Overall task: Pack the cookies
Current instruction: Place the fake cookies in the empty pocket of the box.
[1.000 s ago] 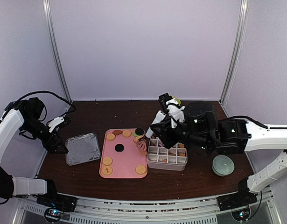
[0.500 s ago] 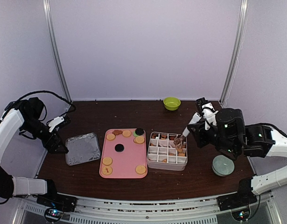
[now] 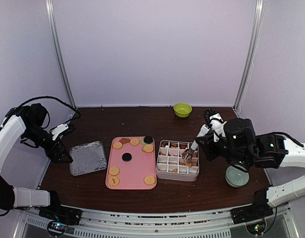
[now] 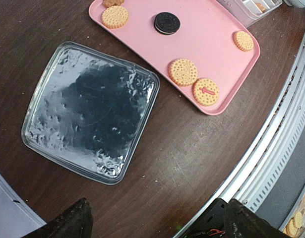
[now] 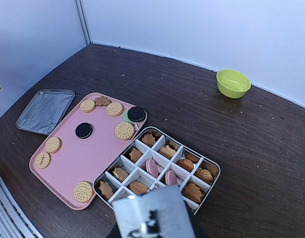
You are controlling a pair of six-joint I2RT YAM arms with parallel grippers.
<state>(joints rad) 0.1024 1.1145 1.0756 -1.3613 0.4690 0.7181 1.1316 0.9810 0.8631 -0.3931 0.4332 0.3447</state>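
Dark brown table (image 3: pixel 137 121), lilac walls (image 3: pixel 152 49), cookies (image 3: pixel 117 145) on pink tray (image 3: pixel 135 171)

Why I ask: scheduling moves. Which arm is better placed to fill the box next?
Right. The right gripper holds tongs, tips over the box; the left gripper is open, off by the silver tray.

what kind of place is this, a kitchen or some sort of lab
Most likely a robot lab test cell, not a kitchen: plain pale walls and metal posts box in a dark table, two robot arms are mounted at its near edge, and cookies sit staged on a pink tray.
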